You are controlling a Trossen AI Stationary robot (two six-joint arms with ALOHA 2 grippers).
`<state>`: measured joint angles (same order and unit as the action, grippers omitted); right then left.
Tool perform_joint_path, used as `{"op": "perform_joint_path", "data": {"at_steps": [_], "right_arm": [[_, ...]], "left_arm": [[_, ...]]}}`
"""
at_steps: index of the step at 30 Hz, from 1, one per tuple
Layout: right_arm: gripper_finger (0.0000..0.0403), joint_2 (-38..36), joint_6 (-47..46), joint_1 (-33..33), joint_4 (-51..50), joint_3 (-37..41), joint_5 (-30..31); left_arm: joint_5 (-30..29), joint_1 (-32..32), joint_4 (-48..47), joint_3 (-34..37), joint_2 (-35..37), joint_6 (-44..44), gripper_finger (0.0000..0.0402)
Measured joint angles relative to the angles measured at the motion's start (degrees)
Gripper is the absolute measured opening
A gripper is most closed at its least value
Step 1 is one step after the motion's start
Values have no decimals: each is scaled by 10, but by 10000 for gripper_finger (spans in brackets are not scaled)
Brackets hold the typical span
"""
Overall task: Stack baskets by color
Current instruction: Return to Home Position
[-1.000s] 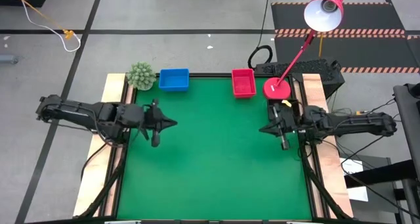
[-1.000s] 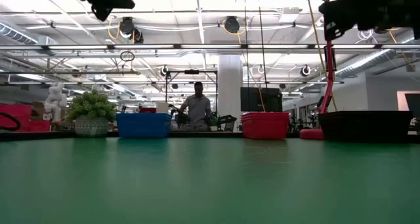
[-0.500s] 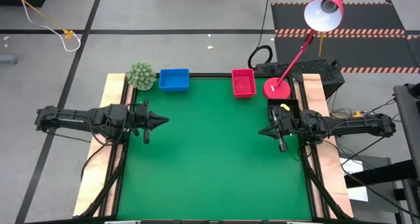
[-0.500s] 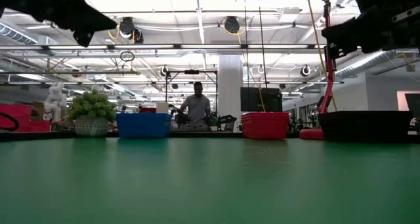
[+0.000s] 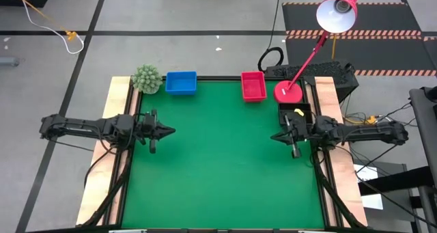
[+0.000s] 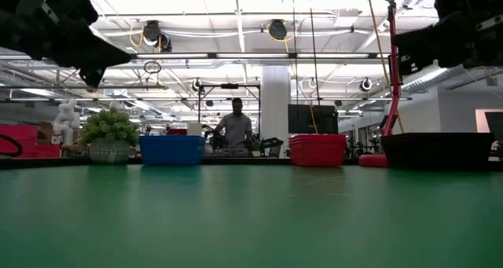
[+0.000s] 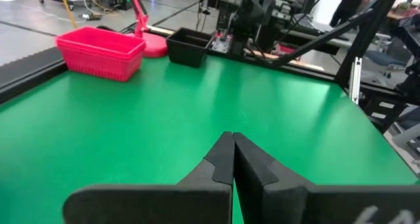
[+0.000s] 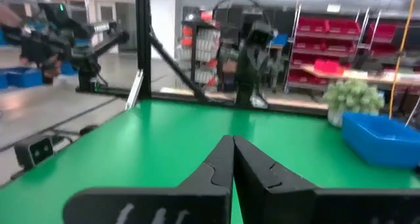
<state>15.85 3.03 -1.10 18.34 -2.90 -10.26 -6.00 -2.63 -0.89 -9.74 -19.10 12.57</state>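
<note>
At the table's far edge stand the blue baskets (image 5: 181, 82) and the red baskets (image 5: 253, 85), each resting on its bottom. A black basket (image 5: 294, 113) sits at the right edge beside my right arm. The three also show in the low view: blue baskets (image 6: 171, 149), red baskets (image 6: 317, 149), black basket (image 6: 436, 151). My left gripper (image 5: 173, 131) is shut and hangs over the table's left side, pointing across the mat. My right gripper (image 5: 272, 136) is shut over the right side, just nearer than the black basket. Both hold nothing.
A green plant ball (image 5: 146, 78) stands left of the blue baskets. A red lamp base (image 5: 288, 92) sits between the red and black baskets, its head (image 5: 338, 11) beyond the table. The green mat (image 5: 218, 158) lies bare between the arms. A person (image 6: 236, 130) stands far behind.
My left gripper has sunk toward the mat and drawn back toward the table's left edge, staying shut. My right gripper has sunk a little, also shut. The baskets have kept still.
</note>
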Motion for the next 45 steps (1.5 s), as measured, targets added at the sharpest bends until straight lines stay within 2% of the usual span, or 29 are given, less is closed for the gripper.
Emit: {"op": "perform_joint_path", "data": {"at_steps": [11,19,28,31,35,45], "right_arm": [[0,-77,38,0,-15,9,27],[0,-158,54,0,-91,10,56],[0,-157,30,0,-158,10,65],[0,-157,22,0,-175,10,91],[0,-157,23,0,-178,10,117],[0,-157,22,0,-158,10,119]], "left_arm": [[0,0,7,17,9,15,1],[0,0,11,17,9,13,2],[1,0,11,17,9,4,1],[2,0,11,17,9,0,1],[2,0,10,17,9,-5,2],[2,0,12,22,9,-24,1]]}}
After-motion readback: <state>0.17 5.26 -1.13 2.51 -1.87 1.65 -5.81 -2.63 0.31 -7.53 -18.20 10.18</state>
